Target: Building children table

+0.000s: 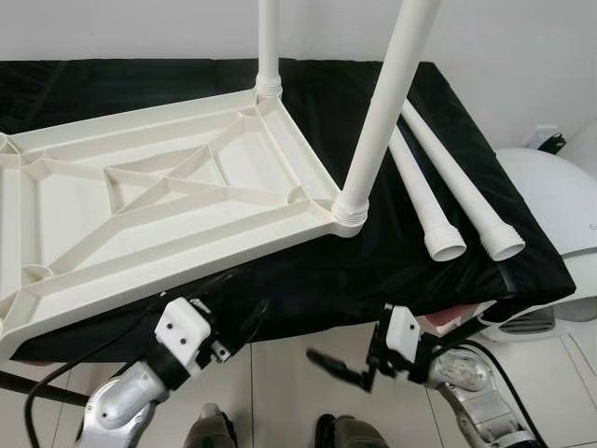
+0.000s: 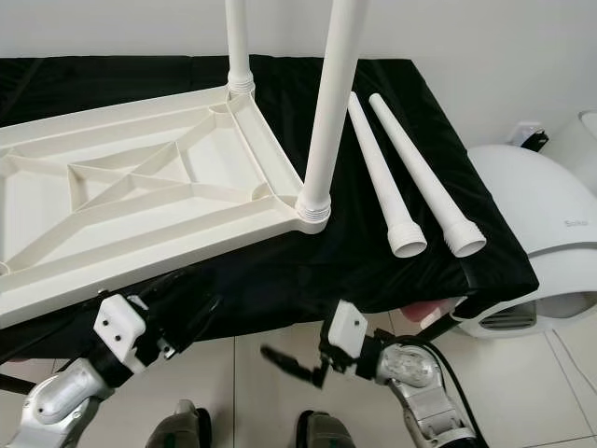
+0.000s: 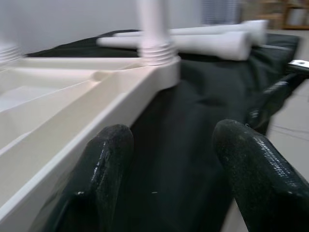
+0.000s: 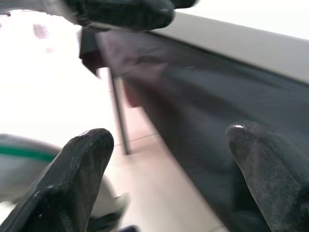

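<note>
- Left eye view: I have the tabletop (image 1: 159, 201) lying upside down on the black cloth (image 1: 392, 261), ribbed underside up, presumably so the corner sockets face up for the legs. Two legs already stand in it, the far leg (image 1: 269, 42) at the back corner and the near leg (image 1: 387, 103) at the corner closest to my right side. The ribs split the underside into shallow bays, and I see nothing lying in any of them.
- Right eye view: the two loose legs (image 2: 410, 177) lie side by side on the cloth just beside the tabletop, wide threaded ends towards me, which I judge handy for picking up next. My left gripper (image 2: 182, 322) sits low under the tabletop's near edge; my right gripper (image 2: 294, 366) hangs below the cloth's front edge, over the floor tiles (image 2: 252, 392), empty. A white rounded appliance (image 2: 522, 233) stands off to the right.
- Left wrist view: the left claw's fingers (image 3: 104, 154) are spread apart with nothing between them, pointed along the tabletop's rim towards the near leg's threaded collar.
- Right wrist view: the right claw's fingers (image 4: 82, 159) are also spread wide and holding nothing, looking along the draped cloth.
- My judgement: half the legs are in; the other two corners are left to fit.
</note>
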You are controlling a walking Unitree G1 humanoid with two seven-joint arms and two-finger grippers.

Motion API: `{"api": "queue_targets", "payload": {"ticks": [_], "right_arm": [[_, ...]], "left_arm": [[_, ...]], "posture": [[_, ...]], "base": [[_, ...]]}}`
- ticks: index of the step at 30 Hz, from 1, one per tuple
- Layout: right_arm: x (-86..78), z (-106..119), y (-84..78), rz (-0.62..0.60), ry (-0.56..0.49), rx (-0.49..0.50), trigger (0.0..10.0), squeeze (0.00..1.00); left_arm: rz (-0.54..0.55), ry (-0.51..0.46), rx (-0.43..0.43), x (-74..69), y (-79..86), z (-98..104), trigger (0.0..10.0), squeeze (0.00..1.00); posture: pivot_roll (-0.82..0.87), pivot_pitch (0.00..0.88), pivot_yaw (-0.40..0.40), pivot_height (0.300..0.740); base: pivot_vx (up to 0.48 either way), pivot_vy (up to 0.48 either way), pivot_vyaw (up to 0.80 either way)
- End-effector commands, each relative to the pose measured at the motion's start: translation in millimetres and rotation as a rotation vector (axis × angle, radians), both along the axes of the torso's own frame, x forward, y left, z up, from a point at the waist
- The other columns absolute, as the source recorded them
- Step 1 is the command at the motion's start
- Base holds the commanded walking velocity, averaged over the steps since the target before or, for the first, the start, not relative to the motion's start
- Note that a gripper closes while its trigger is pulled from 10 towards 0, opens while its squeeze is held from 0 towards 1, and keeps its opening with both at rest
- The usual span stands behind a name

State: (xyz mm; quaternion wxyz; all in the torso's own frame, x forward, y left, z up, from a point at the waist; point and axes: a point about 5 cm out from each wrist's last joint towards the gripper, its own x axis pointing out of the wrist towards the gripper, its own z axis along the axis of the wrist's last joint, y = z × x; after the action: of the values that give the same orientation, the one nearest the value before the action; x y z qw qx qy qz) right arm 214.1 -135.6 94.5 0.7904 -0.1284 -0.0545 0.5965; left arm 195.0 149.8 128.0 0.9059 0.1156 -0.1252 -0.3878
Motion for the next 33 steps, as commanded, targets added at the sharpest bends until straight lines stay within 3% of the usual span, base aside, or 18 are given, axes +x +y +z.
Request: {"api": "queue_targets", "payload": {"ticks": [1, 11, 21, 28, 29, 30, 33], "right_arm": [[-4.6, -1.2, -0.8, 0.082, 0.037, -0.022, 10.0, 0.0], [-6.0, -7.0, -12.9, 0.236, 0.08, -0.141, 10.0, 0.0], [13.7, -7.4, -25.1, 0.356, 0.119, -0.269, 10.0, 0.0], [28.9, -16.5, -24.2, 0.393, 0.151, -0.36, 10.0, 0.0], [34.2, -25.5, -25.6, 0.388, 0.182, -0.413, 10.0, 0.0], [35.1, -28.4, -26.3, 0.386, 0.192, -0.43, 10.0, 0.0], [36.4, -35.0, -26.5, 0.376, 0.217, -0.453, 10.0, 0.0]], "left_arm": [[-0.09, -0.001, 0.008, -7.0, -4.4, 1.2, 10.0, 0.0], [-0.229, 0.001, 0.091, -23.5, -0.9, 2.3, 10.0, 0.0], [-0.348, -0.023, 0.165, -32.2, 2.4, 10.0, 10.0, 0.0], [-0.415, 0.035, 0.296, -37.1, -0.3, -19.8, 10.0, 0.0], [-0.434, 0.115, 0.37, -37.1, 2.3, -39.9, 10.0, 0.0], [-0.44, 0.129, 0.398, -37.4, 3.1, -45.0, 10.0, 0.0], [-0.431, 0.163, 0.413, -37.7, 3.8, -51.7, 10.0, 0.0]], "posture": [[0.06, 0.189, 0.006, 0.74], [0.08, 0.198, -0.005, 0.74], [0.12, 0.18, -0.049, 0.74], [0.12, 0.179, -0.058, 0.74], [0.13, 0.182, -0.06, 0.74], [0.13, 0.184, -0.058, 0.74], [0.14, 0.189, -0.06, 0.74]], "base": [[0.0, 0.0, 0.0], [0.0, 0.0, 0.0], [0.0, 0.0, 0.0], [0.0, 0.0, 0.0], [0.0, 0.0, 0.0], [0.0, 0.0, 0.0], [0.0, 0.0, 0.0]]}}
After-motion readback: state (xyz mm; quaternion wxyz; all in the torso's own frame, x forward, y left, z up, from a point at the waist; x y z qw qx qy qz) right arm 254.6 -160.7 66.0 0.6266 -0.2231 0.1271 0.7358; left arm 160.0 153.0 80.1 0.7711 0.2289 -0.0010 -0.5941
